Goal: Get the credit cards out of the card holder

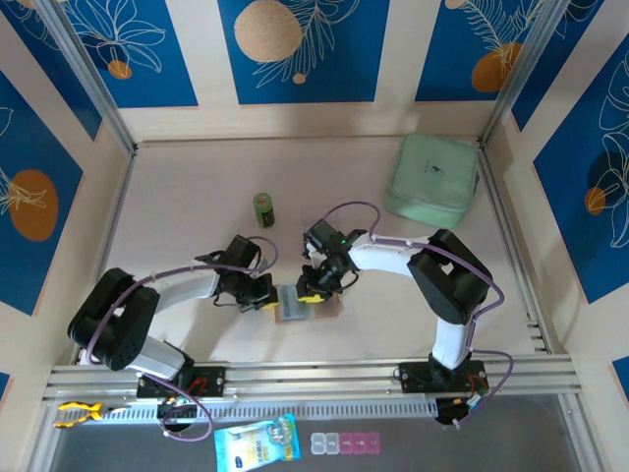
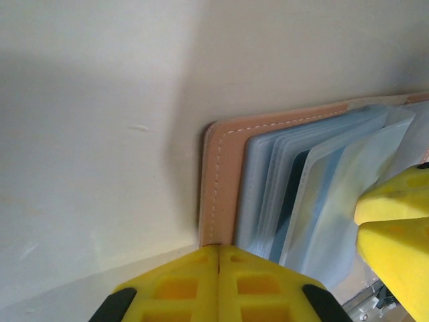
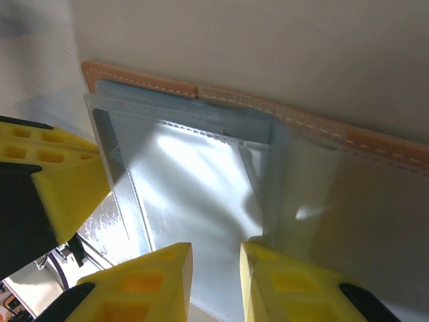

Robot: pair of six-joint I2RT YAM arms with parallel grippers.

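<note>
Pale desk (image 1: pixel 197 197); soft mint-green case (image 1: pixel 432 179) far right, its small mark unreadable; tan-pink leather card holder (image 1: pixel 293 307) lies open between the arms, its cloudy sleeves blurring the credit cards (image 2: pixel 293 194); left gripper (image 2: pixel 219 249) closed at its edge; right gripper (image 3: pixel 216 248) narrowly parted over the sleeves.

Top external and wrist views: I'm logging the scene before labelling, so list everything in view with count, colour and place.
card holder: one, tan-pink with clear sleeves, open, centre front
case: one, mint green, far right corner
small can: one, dark green, upright, mid-table
packet: one, blue and white, near ledge
small boxes: a row, clear and pink, near ledge
left gripper: one, yellow, shut at the holder's left edge
right gripper: one, yellow, open over the sleeves
</note>
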